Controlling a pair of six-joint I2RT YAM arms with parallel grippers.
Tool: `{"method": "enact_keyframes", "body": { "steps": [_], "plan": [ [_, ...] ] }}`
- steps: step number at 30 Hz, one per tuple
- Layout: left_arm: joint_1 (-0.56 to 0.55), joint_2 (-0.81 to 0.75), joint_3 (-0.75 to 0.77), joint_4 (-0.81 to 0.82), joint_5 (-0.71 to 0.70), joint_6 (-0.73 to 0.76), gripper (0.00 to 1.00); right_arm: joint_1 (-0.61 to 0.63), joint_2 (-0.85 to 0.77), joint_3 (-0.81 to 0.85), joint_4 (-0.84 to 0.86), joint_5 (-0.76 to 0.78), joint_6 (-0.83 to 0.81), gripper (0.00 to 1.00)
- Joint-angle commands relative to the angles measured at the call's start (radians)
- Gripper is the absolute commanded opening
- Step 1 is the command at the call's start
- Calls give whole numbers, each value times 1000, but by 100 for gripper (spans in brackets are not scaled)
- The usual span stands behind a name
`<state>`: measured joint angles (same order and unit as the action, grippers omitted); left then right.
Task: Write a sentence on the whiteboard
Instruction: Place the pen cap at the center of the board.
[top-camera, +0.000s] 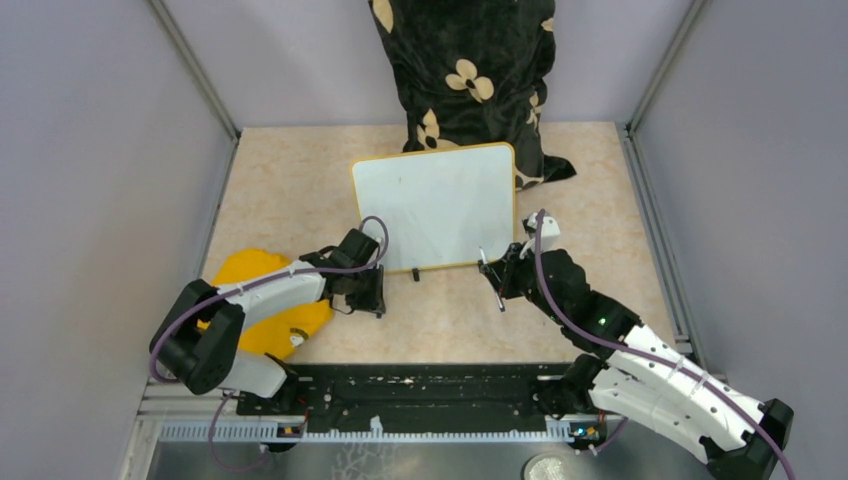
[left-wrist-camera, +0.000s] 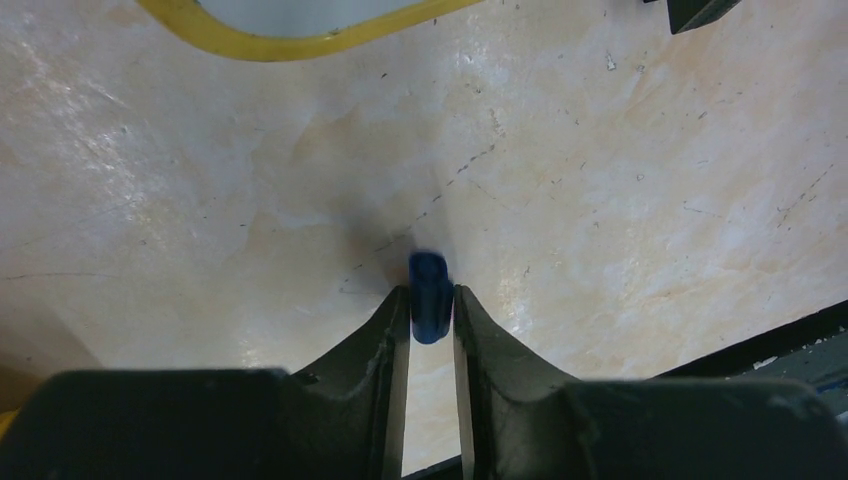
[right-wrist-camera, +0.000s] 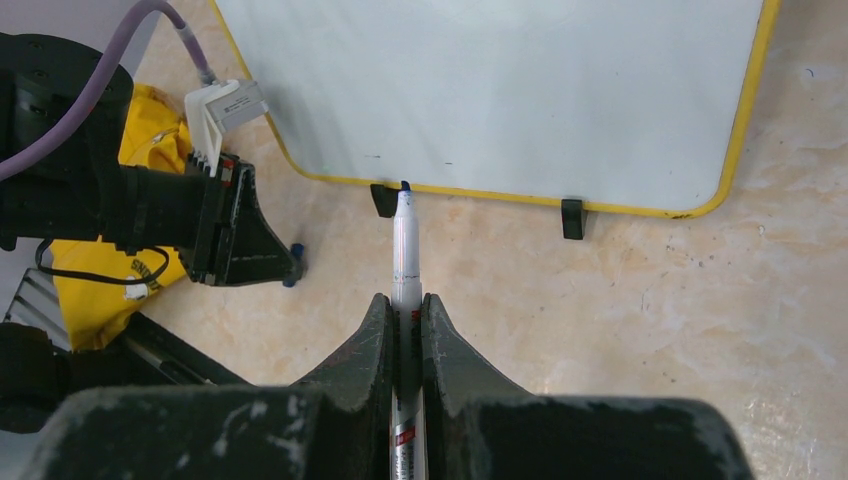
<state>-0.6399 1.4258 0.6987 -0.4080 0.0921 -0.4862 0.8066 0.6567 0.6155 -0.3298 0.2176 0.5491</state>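
The whiteboard (top-camera: 435, 205) stands tilted back mid-table on two black feet, its yellow-rimmed face (right-wrist-camera: 500, 90) blank; no sentence shows on it. My right gripper (right-wrist-camera: 405, 300) is shut on a white marker (right-wrist-camera: 405, 245), uncapped, whose blue tip points at the board's near edge beside the left foot (right-wrist-camera: 383, 200). In the top view this gripper (top-camera: 500, 278) hovers off the board's near right corner. My left gripper (left-wrist-camera: 431, 300) is low over the table by the near left corner (top-camera: 368, 300). A blue cap (left-wrist-camera: 430, 290) sits between its fingertips; whether they press it is unclear.
A yellow cloth (top-camera: 265, 300) lies under the left arm at the table's left. A black floral cushion (top-camera: 465, 70) leans behind the board. Grey walls enclose three sides, and a black rail (top-camera: 430, 395) runs along the near edge.
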Motion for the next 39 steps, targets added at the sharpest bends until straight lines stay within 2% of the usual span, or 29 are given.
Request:
{"method": "enact_keyframes", "body": {
  "steps": [1,14,23,26,28,32,35,37,38,39],
  "plan": [
    [-8,7,-11,13,-11,-6,30,-1,-3,9,40,14,-14,0],
    [-9,-53,6,-14,-33,-11,41,-1,-6,13,32,9,-9,0],
    [-9,-234,125,-94,-99,-16,55,-1,-6,37,26,3,-22,0],
    [-9,-318,157,-81,-143,11,57,-2,-5,49,25,0,-33,0],
    [-6,-377,156,-44,-179,45,58,-2,-5,56,32,-5,-48,0],
    [-6,-479,117,95,-316,34,77,-1,-9,62,80,-44,-82,0],
    [-7,-513,99,219,-395,-9,82,-1,-17,62,134,-70,-109,0],
    [-7,-531,77,321,-399,-16,86,-2,-14,68,168,-91,-130,0],
    [-7,-539,66,379,-380,0,95,-2,-11,72,185,-103,-139,0],
    [-6,-542,59,437,-335,34,98,-1,-4,76,200,-114,-148,0]
  ]
}}
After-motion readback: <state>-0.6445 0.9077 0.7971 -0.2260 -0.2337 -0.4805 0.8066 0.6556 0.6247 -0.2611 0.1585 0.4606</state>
